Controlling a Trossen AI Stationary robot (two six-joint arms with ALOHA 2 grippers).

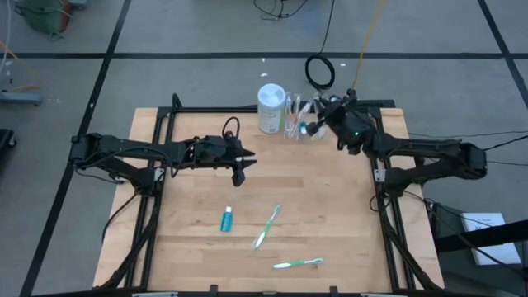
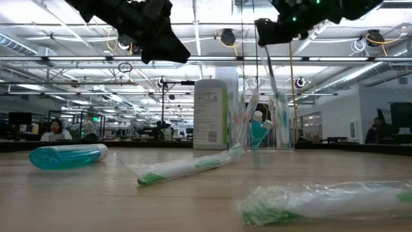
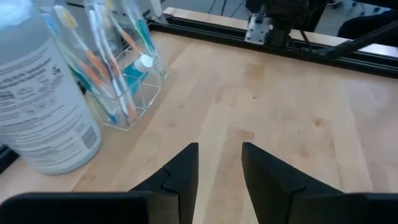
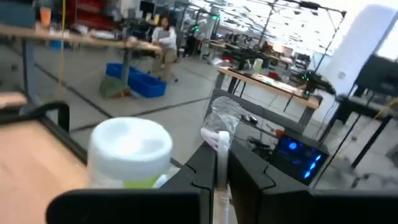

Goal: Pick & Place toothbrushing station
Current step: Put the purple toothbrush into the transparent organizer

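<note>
The clear toothbrushing station (image 1: 299, 122) stands at the table's far edge next to a white bottle (image 1: 271, 107). It holds several toothbrushes and a small tube (image 3: 134, 71). My right gripper (image 1: 313, 122) is above the station, shut on a plastic-wrapped toothbrush (image 2: 271, 77). My left gripper (image 1: 241, 171) is open and empty above the table's middle left, and its fingers (image 3: 180, 171) point toward the table's right side. Two wrapped toothbrushes (image 1: 266, 227) (image 1: 297, 264) and a blue tube (image 1: 226, 219) lie flat on the near half of the table. My right gripper pinches the wrapped toothbrush near its upper end (image 4: 219, 140) between its two fingers. The fingers lie roughly level, coming from the table's right side, across the brush. The brush hangs down below the fingers toward the station (image 2: 264, 129). I cannot tell whether its lower end rests there.
The white bottle (image 2: 210, 115) stands upright just left of the station. Black rails (image 1: 165, 124) frame the table's sides and far edge. Bare wood lies between the station and the loose items. People sit at desks in the room beyond (image 2: 55, 129).
</note>
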